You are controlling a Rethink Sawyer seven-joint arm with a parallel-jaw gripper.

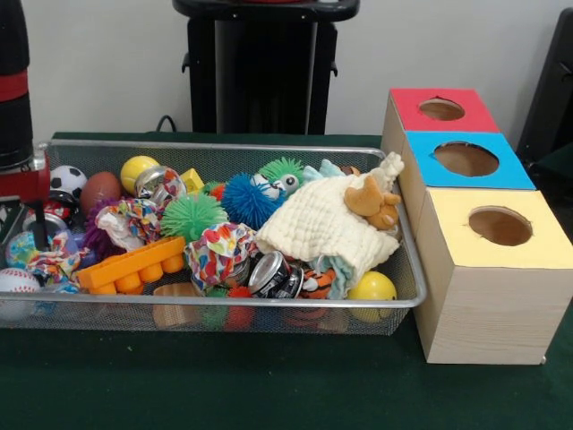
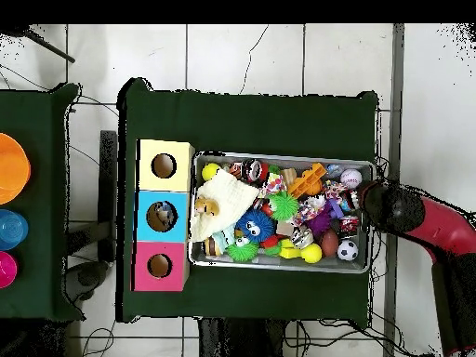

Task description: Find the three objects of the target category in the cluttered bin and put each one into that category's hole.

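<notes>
The wire mesh bin (image 1: 407, 269) lies on the green table, full of toys; it also shows in the overhead view (image 2: 279, 267). My arm comes down at the bin's left end in the front view, and the gripper (image 1: 38, 231) reaches in among the toys there. In the overhead view the arm's head (image 2: 390, 206) covers the gripper at the bin's right end. I cannot pick out any see-through bottle in the clutter. The blue-topped hole (image 1: 466, 159) is the middle one of the wooden box (image 1: 488, 313) beside the bin, and also shows in the overhead view (image 2: 162, 216).
A cream cloth (image 1: 322, 224) with a tan soft toy (image 1: 374, 202) covers the bin's end by the box. Silver cans (image 1: 273, 273) (image 1: 157, 179), spiky balls (image 1: 246, 202), an orange brick (image 1: 130, 264), a yellow ball (image 1: 372, 287). Red-topped hole (image 1: 441, 108) and yellow-topped hole (image 1: 500, 226) flank the blue one.
</notes>
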